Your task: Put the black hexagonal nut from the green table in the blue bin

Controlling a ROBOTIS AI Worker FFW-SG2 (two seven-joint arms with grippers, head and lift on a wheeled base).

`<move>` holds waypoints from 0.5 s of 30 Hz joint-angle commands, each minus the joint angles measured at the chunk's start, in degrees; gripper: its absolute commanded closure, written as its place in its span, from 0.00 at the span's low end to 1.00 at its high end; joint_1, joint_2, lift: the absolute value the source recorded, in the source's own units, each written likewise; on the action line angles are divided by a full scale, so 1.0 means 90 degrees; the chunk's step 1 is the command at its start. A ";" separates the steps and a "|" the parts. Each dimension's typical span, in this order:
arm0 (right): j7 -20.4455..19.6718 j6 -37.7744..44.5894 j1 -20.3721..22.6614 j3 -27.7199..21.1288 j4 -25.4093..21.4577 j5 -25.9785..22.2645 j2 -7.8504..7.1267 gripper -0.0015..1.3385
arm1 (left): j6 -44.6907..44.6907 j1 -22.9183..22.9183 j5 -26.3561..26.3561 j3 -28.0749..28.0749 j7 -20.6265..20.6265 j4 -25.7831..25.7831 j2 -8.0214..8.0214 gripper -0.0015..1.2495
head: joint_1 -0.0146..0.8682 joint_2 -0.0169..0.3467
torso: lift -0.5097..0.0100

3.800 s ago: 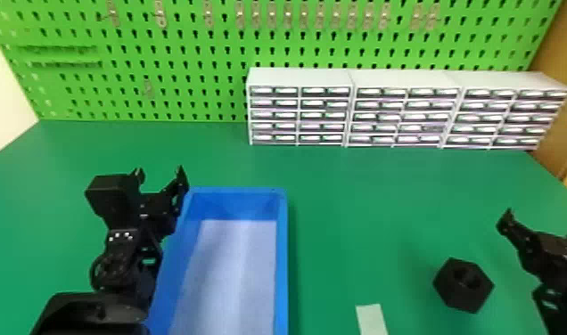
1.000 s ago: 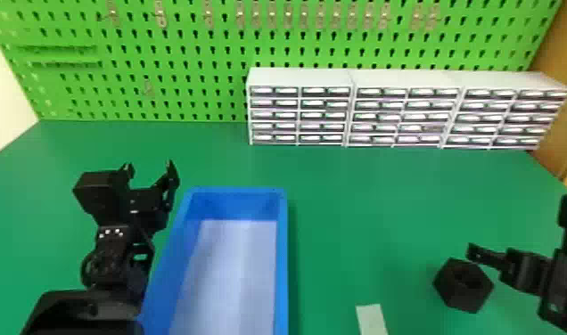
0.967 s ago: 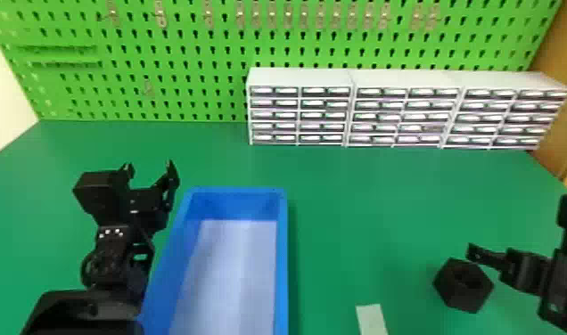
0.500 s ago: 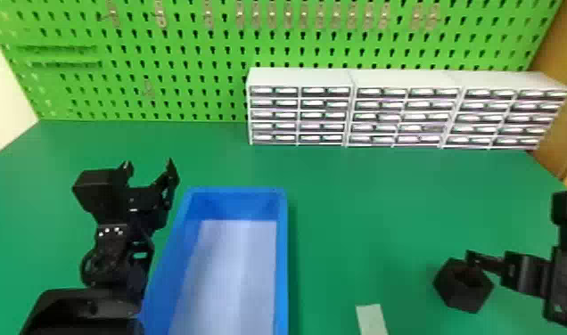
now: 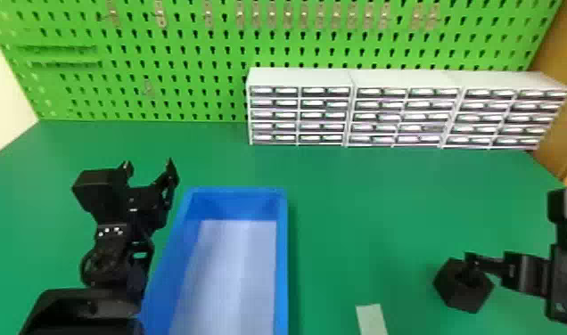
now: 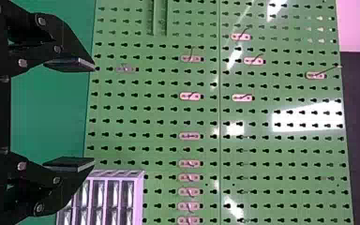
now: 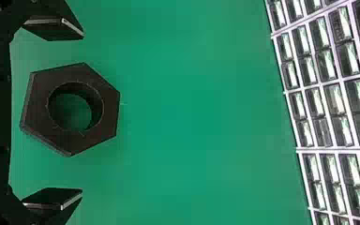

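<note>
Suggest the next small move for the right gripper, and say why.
Lowering the right gripper toward the nut looks like the next move: its fingers stand open on opposite sides of the nut, with a gap at each. They are not yet low enough to grip it.

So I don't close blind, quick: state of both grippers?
Left gripper: open, holding nothing.
Right gripper: open, black hexagonal nut seen between its fingers, gap each side.
</note>
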 commanded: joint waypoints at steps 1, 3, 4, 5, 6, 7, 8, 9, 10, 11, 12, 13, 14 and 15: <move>0.0000 0.0019 -0.0005 -0.0010 0.0000 -0.0011 -0.0012 0.09 | 0.0000 0.0000 0.0000 0.0000 -0.0001 0.0000 0.0000 0.42 | 0.76 0.20 | 0.80; 0.0000 0.0019 -0.0015 -0.0010 0.0000 -0.0011 -0.0012 0.09 | 0.0000 0.0000 0.0000 0.0000 -0.0001 0.0000 0.0000 0.42 | 0.76 0.20 | 0.80; 0.0000 0.0038 -0.0015 -0.0010 0.0010 -0.0021 -0.0012 0.09 | 0.0000 0.0000 0.0000 0.0000 0.0009 0.0000 0.0000 0.42 | 0.76 0.20 | 0.80; 0.0000 0.0048 -0.0025 -0.0010 0.0000 -0.0021 -0.0012 0.09 | 0.0000 0.0000 0.0000 0.0000 -0.0001 0.0000 0.0000 0.42 | 0.76 0.20 | 0.80; 0.0000 0.0058 -0.0025 -0.0010 0.0000 -0.0021 -0.0012 0.09 | 0.0000 0.0000 0.0000 -0.0010 0.0009 0.0000 0.0000 0.42 | 0.76 0.20 | 0.80; 0.0000 0.0067 -0.0035 -0.0010 0.0010 -0.0031 -0.0012 0.09 | 0.0000 0.0000 0.0000 -0.0010 -0.0001 0.0000 0.0000 0.42 | 0.76 0.20 | 0.80; 0.0000 0.0087 -0.0045 -0.0010 0.0010 -0.0031 -0.0022 0.09 | 0.0000 0.0000 0.0000 -0.0010 0.0009 0.0000 0.0000 0.42 | 0.76 0.20 | 0.80; 0.0000 0.0107 -0.0045 0.0000 0.0010 -0.0031 -0.0022 0.09 | 0.0000 0.0000 0.0000 -0.0020 0.0009 0.0000 0.0000 0.42 | 0.76 0.20 | 0.80; 0.0000 0.0107 -0.0045 0.0010 0.0010 -0.0031 -0.0022 0.09 | 0.0000 0.0000 -0.0010 -0.0020 -0.0001 0.0000 0.0000 0.42 | 0.76 0.20 | 0.80; 0.0000 0.0116 -0.0054 0.0019 0.0020 -0.0031 -0.0031 0.09 | 0.0000 0.0000 -0.0010 -0.0020 -0.0001 0.0000 0.0000 0.42 | 0.76 0.20 | 0.80; 0.0000 0.0146 -0.0064 0.0029 0.0020 -0.0031 -0.0031 0.09 | 0.0000 0.0000 -0.0010 -0.0020 0.0009 0.0000 0.0000 0.42 | 0.76 0.20 | 0.80; 0.0000 0.0165 -0.0074 0.0029 0.0020 -0.0031 -0.0031 0.09 | 0.0000 0.0000 -0.0010 -0.0020 0.0009 0.0000 0.0000 0.42 | 0.76 0.20 | 0.80; 0.0000 0.0185 -0.0084 0.0039 0.0020 -0.0031 -0.0031 0.09 | 0.0000 0.0000 -0.0019 -0.0020 0.0009 0.0000 0.0000 0.42 | 0.76 0.20 | 0.80; 0.0000 0.0194 -0.0084 0.0049 0.0020 -0.0031 -0.0031 0.09 | 0.0000 0.0000 -0.0019 -0.0020 -0.0001 0.0000 0.0000 0.42 | 0.76 0.20 | 0.80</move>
